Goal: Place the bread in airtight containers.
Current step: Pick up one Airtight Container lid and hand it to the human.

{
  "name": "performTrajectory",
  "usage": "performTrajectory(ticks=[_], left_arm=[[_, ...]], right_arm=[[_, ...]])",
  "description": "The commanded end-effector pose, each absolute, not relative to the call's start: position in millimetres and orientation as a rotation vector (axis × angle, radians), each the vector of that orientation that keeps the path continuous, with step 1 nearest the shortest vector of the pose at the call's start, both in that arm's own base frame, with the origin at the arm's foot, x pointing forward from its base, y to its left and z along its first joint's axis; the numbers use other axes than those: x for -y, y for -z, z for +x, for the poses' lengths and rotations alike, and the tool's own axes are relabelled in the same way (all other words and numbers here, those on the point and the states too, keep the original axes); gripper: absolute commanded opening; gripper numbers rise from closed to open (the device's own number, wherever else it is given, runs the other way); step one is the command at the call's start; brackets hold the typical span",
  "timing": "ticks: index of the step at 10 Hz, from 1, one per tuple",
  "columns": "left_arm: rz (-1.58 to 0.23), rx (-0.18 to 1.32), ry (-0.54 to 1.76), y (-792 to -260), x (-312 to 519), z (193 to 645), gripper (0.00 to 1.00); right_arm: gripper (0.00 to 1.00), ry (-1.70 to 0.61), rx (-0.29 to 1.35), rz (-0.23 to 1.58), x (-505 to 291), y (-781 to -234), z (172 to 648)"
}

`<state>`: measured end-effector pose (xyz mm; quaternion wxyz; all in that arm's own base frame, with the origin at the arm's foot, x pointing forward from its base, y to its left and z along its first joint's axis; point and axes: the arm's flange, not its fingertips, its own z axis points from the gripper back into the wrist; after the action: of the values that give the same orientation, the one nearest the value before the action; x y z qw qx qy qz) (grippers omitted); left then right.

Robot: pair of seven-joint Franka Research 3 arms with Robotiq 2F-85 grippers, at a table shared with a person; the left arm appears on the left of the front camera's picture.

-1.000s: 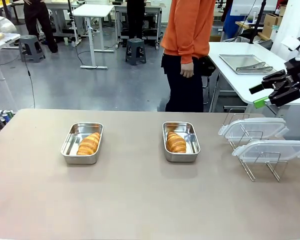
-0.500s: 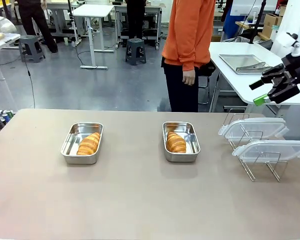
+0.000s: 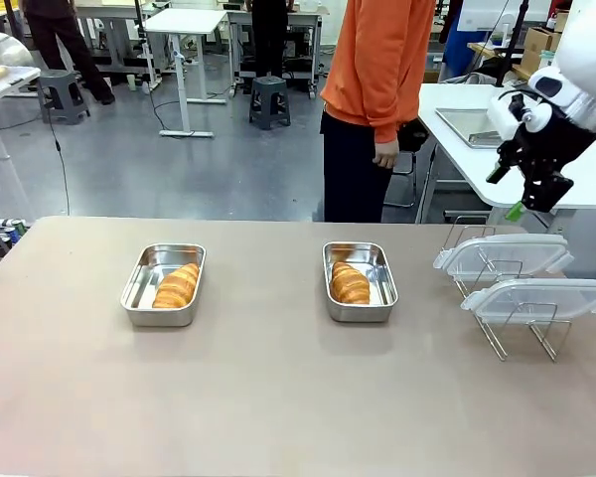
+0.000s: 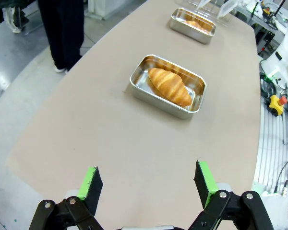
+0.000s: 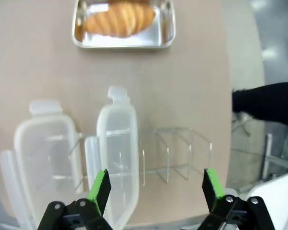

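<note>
Each golden croissant lies in its own open steel pan on the tan table (image 3: 278, 397): the left croissant (image 3: 176, 286) in the left pan (image 3: 142, 276), tilted along its right half, and the right croissant (image 3: 350, 284) in the right pan (image 3: 383, 280) near the table's middle, with bare tabletop between the two pans. To the right of the right pan, at the table's right end, a wire rack (image 3: 518, 336) holds two clear clip lids leaning flat-side up, the far lid (image 3: 504, 254) and the near lid (image 3: 542, 298), apart from both pans. Beyond the far edge a person (image 3: 379, 60) in an orange top stands with one hand (image 3: 384, 152) hanging at the side, next to a white table (image 3: 447, 99) carrying a flat metal tray (image 3: 464, 123). The right gripper (image 3: 508, 193) hangs in the air above and just behind the far lid, fingers spread wide with nothing between them; the lids and rack lie between it and the right pan. The left gripper (image 4: 147, 181) is also spread wide and empty over the table's left end, with open tabletop separating it from the left pan.
</note>
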<state>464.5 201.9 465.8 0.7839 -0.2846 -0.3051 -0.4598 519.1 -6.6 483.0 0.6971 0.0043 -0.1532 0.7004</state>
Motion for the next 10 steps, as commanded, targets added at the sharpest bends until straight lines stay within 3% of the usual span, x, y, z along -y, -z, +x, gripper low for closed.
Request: performTrajectory(ticks=[1,6,10], left_arm=[[-0.605,0.645,0.981,-469.0,-200.0,463.9,1.0],[-0.605,0.645,0.981,-469.0,-200.0,463.9,1.0],[-0.605,0.645,0.981,-469.0,-200.0,463.9,1.0]], right_arm=[[1.0,-1.516,0.264,-0.047,5.6,-478.8,506.6],[1.0,-1.487,0.208,-0.056,9.3,-466.3,488.3],[1.0,-1.472,0.274,-0.083,9.9,-479.5,469.7]])
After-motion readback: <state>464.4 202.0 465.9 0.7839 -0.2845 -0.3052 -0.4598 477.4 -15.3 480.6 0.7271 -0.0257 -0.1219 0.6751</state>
